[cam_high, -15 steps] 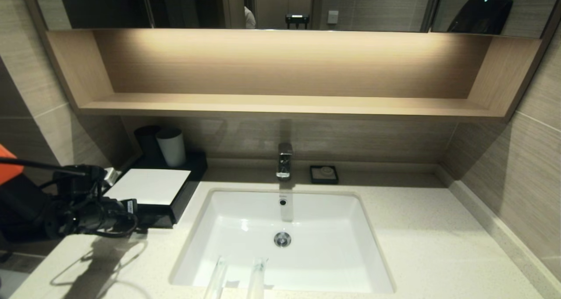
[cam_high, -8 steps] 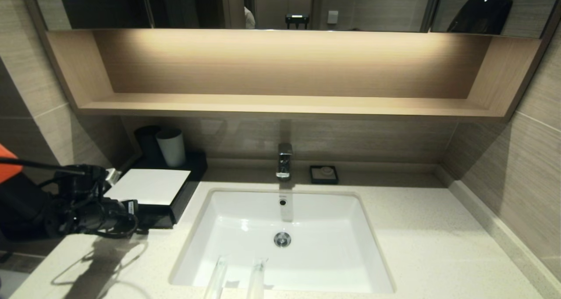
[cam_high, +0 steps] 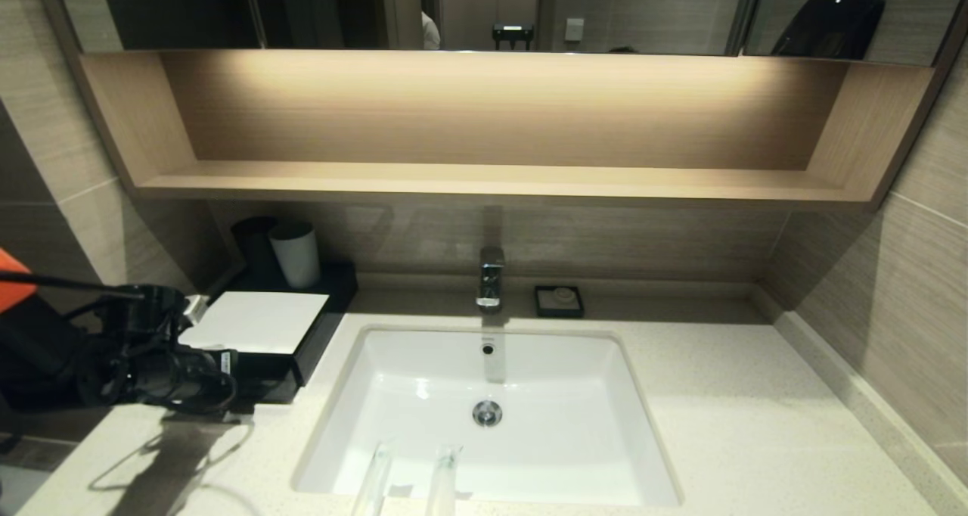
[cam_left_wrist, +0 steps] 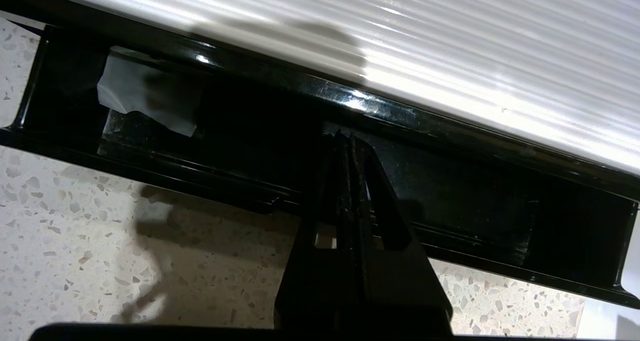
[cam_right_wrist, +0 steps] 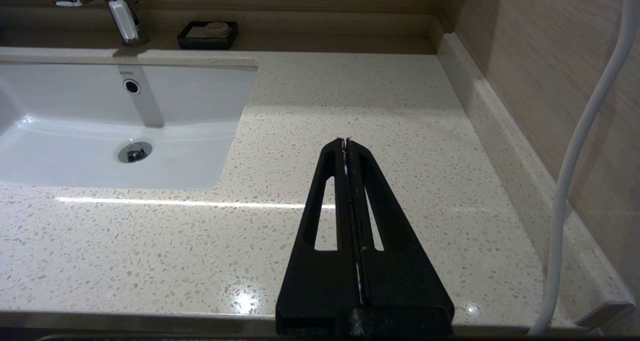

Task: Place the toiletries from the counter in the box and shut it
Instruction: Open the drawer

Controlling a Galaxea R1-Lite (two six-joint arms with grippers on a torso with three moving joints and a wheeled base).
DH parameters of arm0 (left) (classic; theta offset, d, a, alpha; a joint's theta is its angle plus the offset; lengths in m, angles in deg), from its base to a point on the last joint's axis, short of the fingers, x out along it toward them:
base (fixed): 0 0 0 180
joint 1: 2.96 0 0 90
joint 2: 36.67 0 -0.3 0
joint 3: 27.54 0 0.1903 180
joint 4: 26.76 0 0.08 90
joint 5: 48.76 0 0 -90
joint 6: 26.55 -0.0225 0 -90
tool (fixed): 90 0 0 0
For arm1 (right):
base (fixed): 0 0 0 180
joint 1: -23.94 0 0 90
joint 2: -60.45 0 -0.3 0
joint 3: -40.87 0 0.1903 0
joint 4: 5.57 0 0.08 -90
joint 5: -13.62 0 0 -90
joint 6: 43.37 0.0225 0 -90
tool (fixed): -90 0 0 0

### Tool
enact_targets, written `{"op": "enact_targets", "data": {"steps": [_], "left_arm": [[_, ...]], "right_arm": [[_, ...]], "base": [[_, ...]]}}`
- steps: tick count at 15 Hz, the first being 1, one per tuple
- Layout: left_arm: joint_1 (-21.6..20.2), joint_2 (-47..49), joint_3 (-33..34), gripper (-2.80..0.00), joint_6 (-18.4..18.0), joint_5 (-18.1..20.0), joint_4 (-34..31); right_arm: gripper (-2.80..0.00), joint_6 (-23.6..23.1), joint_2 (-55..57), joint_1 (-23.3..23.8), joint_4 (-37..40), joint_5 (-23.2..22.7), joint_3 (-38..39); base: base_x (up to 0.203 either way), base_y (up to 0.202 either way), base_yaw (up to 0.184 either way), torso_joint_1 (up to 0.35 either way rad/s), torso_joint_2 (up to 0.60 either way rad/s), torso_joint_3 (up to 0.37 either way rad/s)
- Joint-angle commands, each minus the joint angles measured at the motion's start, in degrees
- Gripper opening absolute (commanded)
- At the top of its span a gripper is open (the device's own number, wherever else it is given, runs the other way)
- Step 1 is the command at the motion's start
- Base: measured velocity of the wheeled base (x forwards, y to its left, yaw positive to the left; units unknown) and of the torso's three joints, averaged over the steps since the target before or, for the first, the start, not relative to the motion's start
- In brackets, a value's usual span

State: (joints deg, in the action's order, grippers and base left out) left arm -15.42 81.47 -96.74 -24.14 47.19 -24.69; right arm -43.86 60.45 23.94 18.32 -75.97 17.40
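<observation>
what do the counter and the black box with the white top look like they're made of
The pale cream speckled counter looks like polished stone or a terrazzo-style composite: embedded chips and sharp light reflections. The low black box looks like glossy lacquered plastic or acrylic, with bright glints on its edge; its white top panel shows fine ribbing, probably plastic.

black box (cam_high: 299,353), cream speckled counter (cam_high: 726,425)
</observation>
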Motion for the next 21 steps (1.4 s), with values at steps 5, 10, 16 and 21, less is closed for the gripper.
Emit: {"op": "enact_targets", "data": {"steps": [5,10,16,21], "left_arm": [[-0.11,-0.89,0.22,-2.80,-1.80,0.03,-1.62],[-0.11,-1.77,0.49,-2.80,-2.64,0.07,-3.83],[-0.11,-3.73,0.84,-2.80,-3.64,0.09,-7.11],[-0.62,-4.31,1.38,-2.80,-4.08,0.03,-8.39]], "right_arm": [[-2.80,-0.04,-0.09,0.00,0.00,0.02,0.01],[-2.80,-0.04,-0.04,0.00,0.00,0.02,0.01],[-2.80,-0.04,0.00,0.00,0.00,0.02,0.01],[-2.80,0.04,-0.01,0.00,0.00,0.02,0.01]], "base": [[0.000,0.000,0.000,0.000,0.00,0.000],[0.000,0.000,0.000,0.000,0.00,0.000],[0.000,0.000,0.000,0.000,0.00,0.000],[0.000,0.000,0.000,0.000,0.00,0.000]]}}
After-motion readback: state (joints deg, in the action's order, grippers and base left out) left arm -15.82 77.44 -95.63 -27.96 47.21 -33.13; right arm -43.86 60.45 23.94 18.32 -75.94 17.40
